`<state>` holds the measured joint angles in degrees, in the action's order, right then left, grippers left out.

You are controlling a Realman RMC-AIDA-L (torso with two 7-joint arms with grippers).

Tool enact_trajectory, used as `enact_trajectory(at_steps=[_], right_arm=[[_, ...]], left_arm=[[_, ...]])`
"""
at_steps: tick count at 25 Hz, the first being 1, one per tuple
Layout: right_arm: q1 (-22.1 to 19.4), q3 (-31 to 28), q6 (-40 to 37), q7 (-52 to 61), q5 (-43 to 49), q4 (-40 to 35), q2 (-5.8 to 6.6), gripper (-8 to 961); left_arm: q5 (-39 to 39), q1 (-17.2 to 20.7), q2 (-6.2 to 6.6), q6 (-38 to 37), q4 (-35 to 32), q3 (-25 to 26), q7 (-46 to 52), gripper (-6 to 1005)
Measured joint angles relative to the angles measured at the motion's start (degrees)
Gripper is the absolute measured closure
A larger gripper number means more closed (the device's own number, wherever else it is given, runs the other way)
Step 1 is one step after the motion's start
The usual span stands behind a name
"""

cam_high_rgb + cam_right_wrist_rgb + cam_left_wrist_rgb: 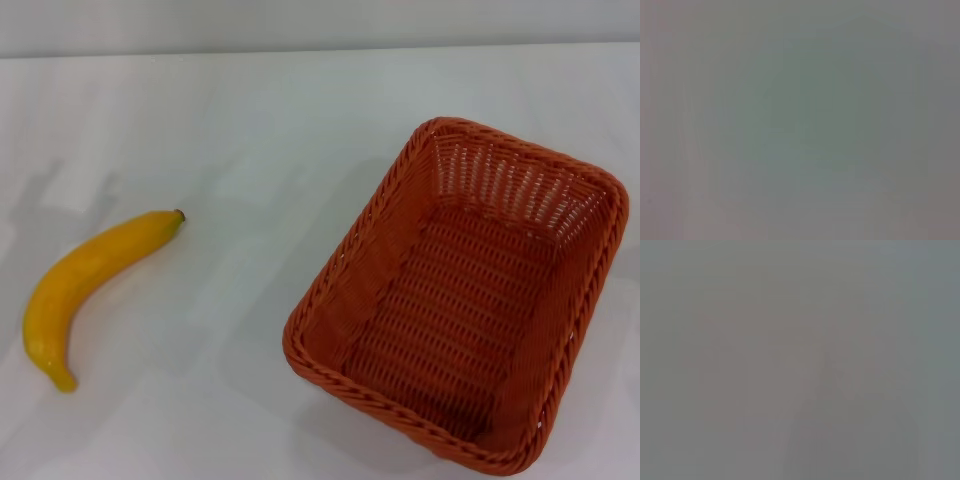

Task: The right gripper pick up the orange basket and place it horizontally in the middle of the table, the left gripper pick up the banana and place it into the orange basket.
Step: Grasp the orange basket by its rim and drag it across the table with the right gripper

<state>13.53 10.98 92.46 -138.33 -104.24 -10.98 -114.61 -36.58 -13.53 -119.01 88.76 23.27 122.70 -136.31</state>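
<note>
In the head view the orange basket point(462, 295) sits on the right half of the white table point(250, 130), empty, its long side running at a slant from near left to far right. The banana point(88, 282) lies on the table at the left, well apart from the basket, its dark stem tip pointing toward the far right. Neither gripper shows in the head view. Both wrist views hold only a flat grey field with nothing to make out.
Bare white tabletop lies between the banana and the basket and behind both. The table's far edge meets a pale wall point(320, 25) at the top of the head view.
</note>
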Motion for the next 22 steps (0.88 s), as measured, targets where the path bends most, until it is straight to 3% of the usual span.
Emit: enact_trajectory(at_steps=[8,16,22], right_arm=[[0.0,0.9,-0.1,3.3,0.6,-2.4,0.43,90],[0.3,3.3,-1.8,19.8,8.4,-19.1,0.62,92],[0.9,11.0,-1.9,35.8,12.5,-36.0,0.96,94]], left_arm=[[-0.1,0.3,0.01,0.3,0.0,-0.2,0.9,231],[-0.4,0.6,0.01,0.4,-0.4,-0.6,1.0,233],[-0.8,0.8,0.06,0.5,-0.3,-0.6,2.5,234]])
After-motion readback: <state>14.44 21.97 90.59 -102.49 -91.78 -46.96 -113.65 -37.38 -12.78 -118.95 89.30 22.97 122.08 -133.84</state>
